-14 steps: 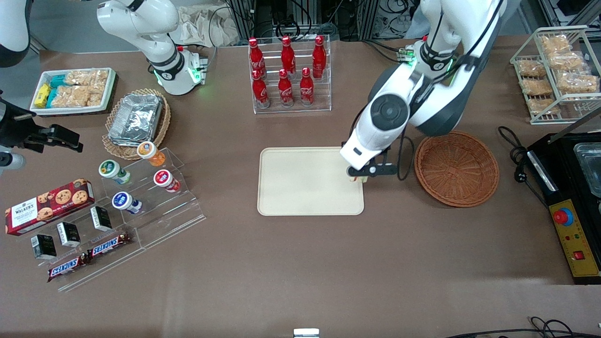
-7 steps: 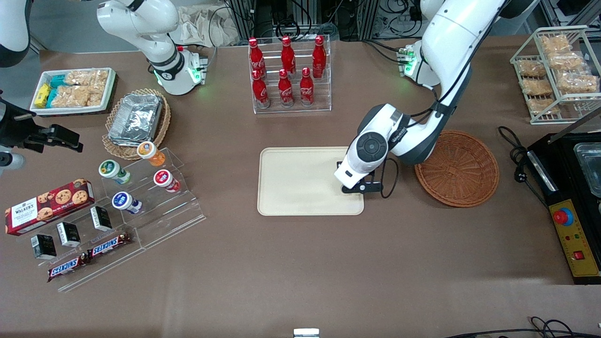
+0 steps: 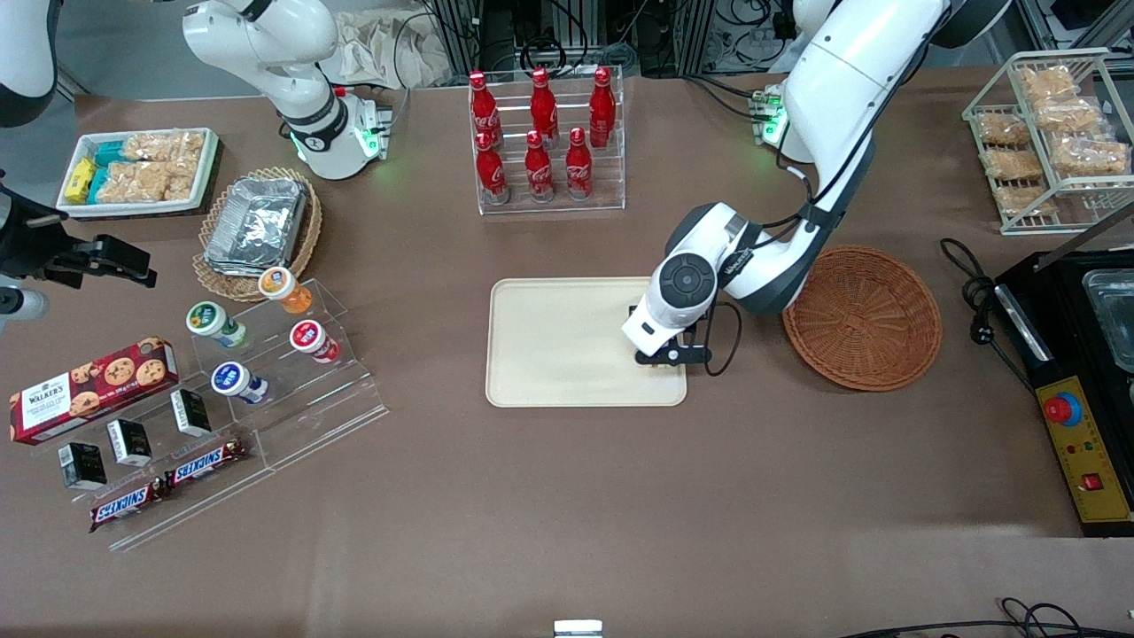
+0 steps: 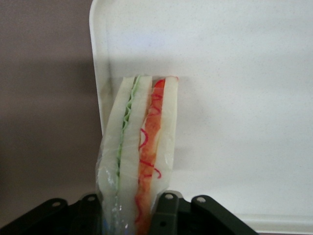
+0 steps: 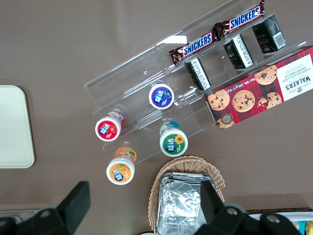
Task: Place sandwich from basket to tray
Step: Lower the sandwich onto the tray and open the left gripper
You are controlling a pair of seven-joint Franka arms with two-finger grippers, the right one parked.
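Cream-beige plastic fills the wrist view as the gripper (image 4: 129,215) clamps the sandwich (image 4: 139,147) on edge between its black fingers (image 4: 166,210), the wedge's lower end at or just above the tray (image 3: 567,346) close inside the rim. From the front, the gripper (image 3: 663,356) sits low over the tray's edge nearest the basket (image 3: 864,319), the sandwich itself hidden under the wrist. Most of the tray toward the parked arm's end lies bare, and brown table (image 3: 567,496) runs open between tray and front camera. Basket and tray lie near each other but apart, with a strip of table between them. A cola bottle rack (image 3: 545,142) stands farther from the camera than the tray, well apart from it. Snack displays crowd the parked arm's end; a wire rack (image 3: 1045,133) and a black control box (image 3: 1076,390) line the working arm's.
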